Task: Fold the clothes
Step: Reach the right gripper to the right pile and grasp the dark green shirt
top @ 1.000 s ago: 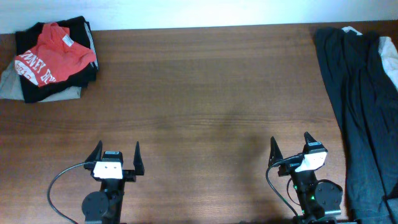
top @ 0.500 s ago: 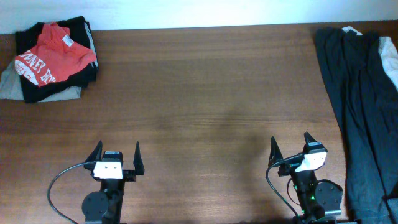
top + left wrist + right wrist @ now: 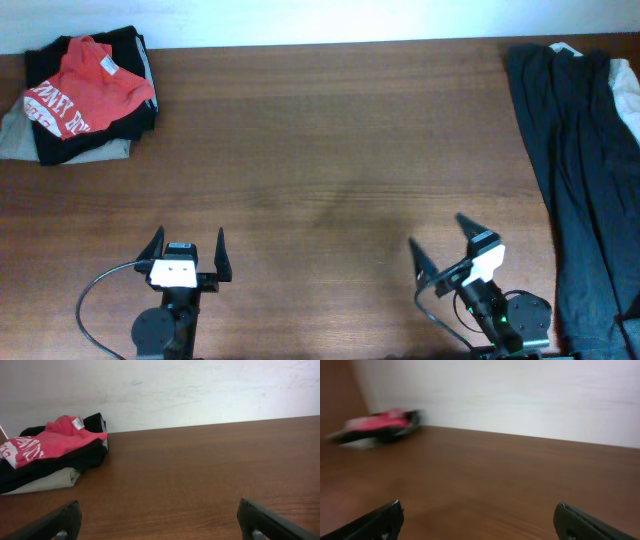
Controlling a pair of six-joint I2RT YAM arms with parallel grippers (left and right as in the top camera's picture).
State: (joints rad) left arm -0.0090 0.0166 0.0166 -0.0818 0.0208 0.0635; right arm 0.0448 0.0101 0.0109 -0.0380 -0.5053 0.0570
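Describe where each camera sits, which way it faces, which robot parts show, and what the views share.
Overhead: above the table, looking straight down; shows left tool and right tool, both open, with the dark garment at right.
Left wrist: behind the left tool, facing the far wall; two fingers frame the bottom.
Right wrist: behind the right tool, angled far-left, blurred; fingers at the bottom.
Shared: all three views show the red T-shirt pile at the far-left corner.
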